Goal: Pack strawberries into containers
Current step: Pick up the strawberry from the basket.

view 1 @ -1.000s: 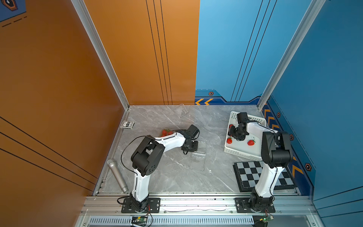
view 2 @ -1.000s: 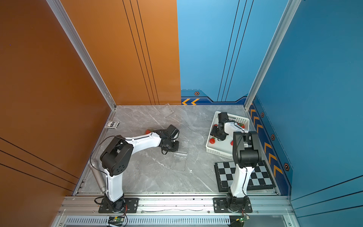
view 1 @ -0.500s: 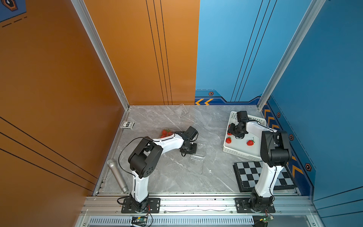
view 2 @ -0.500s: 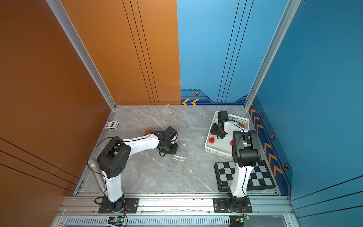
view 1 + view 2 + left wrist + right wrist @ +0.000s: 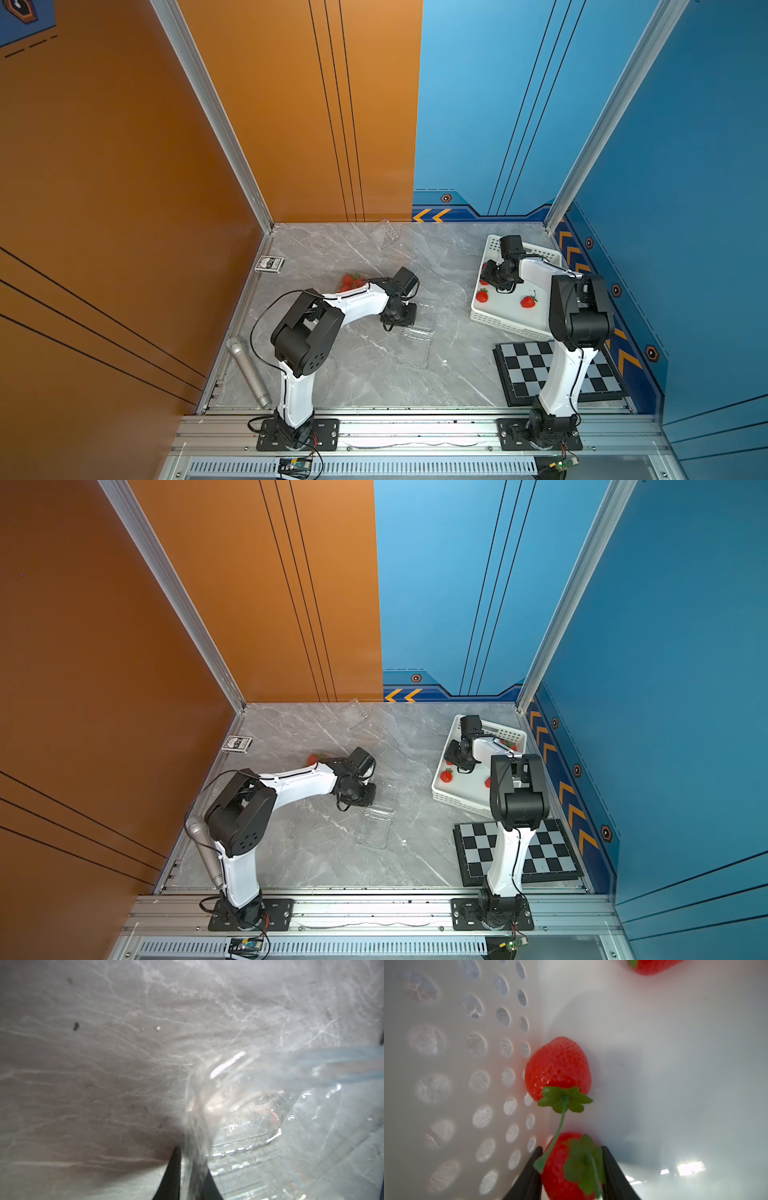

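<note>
TOP VIEWS. Reference landmark: the white perforated plastic basket [image 5: 511, 328]. The right tool [image 5: 492, 277] reaches down inside the basket, at the wall nearest the tabletop centre. Loose red strawberries with green caps [image 5: 482, 296] lie on the basket floor just beside it. The left tool [image 5: 405, 313] sits well apart from the basket, toward the tabletop centre, at the edge of the clear ribbed plastic clamshell container [image 5: 415, 345], which appears to lie open. A further strawberry cluster [image 5: 351, 281] lies beyond the left arm, farther again from the basket. Both top views agree on this layout; neither resolves how either tool's jaws stand.

LEFT WRIST VIEW. This view supplies what the top views lack. The left tool [image 5: 192, 1159] is nearly closed, its dark fingers [image 5: 172, 1174] pinching a thin wall of the clamshell container [image 5: 249, 1147]. Probable purpose: the light box would slide on the grey marbled tabletop [image 5: 83, 1064] unless anchored for loading. No fruit shows in the visible part of the container.

RIGHT WRIST VIEW. The right tool [image 5: 572, 1148] stands narrow around the held strawberry [image 5: 560, 1180], a small bright red fruit, with one finger against each side. The fruit lies on the basket floor beside the basket wall [image 5: 446, 1053]. The grip runs across the body, probably to spare the cap. A second red strawberry [image 5: 558, 1068] lies just beyond it against the same wall; its green stem crosses the held fruit and could snag on lifting. The container is absent from this view
</note>
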